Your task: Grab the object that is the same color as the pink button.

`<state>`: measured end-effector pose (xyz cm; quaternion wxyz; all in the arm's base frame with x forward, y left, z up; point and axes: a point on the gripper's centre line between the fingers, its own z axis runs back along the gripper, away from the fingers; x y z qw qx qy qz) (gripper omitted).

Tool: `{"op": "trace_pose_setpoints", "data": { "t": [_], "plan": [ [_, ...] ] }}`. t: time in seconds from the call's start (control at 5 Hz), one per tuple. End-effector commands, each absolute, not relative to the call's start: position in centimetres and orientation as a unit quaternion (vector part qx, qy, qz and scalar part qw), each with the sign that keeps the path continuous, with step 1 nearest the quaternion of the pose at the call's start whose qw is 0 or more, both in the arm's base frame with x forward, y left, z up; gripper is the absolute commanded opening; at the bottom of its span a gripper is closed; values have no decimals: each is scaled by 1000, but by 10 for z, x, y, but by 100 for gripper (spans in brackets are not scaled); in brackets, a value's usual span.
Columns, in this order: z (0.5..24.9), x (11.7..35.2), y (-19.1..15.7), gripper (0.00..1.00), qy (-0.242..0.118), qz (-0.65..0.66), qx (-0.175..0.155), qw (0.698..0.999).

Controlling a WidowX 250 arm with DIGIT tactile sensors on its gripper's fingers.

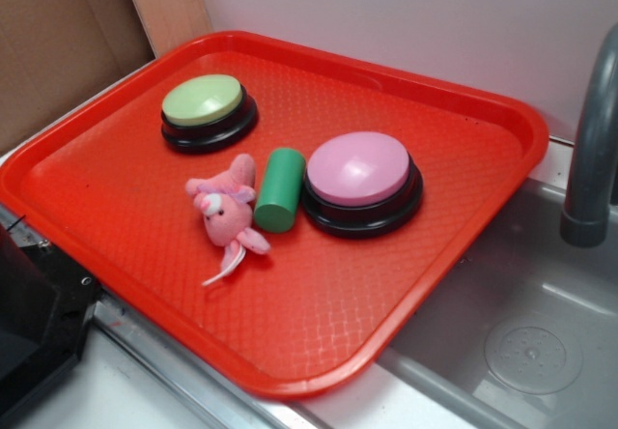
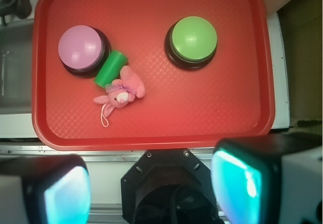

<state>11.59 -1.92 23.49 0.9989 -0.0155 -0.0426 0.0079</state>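
Pink plush toy [image 1: 228, 212] on red tray [image 1: 319, 303], touching green cylinder [image 1: 280, 190]

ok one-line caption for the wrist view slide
Open gripper hovering above a red tray holding the pink plush toy, green cylinder, pink button and green button.

There is one red tray [image 1: 463, 245]. On it sit two round buttons: one with a pink top [image 1: 359, 170] and one with a light green top [image 1: 203, 100]. There is one green cylinder [image 1: 280, 190] and one small pink plush toy [image 1: 227, 212]. That makes four things on the tray.
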Motion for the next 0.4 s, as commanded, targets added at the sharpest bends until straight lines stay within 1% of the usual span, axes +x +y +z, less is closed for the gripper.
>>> {"op": "trace_pose_setpoints", "data": {
  "t": [0.0,0.2],
  "plan": [
    [235,116,-19,100,-43,8,-15,999],
    [214,140,-19,100,-42,-56,-16,997]
  ]
}}
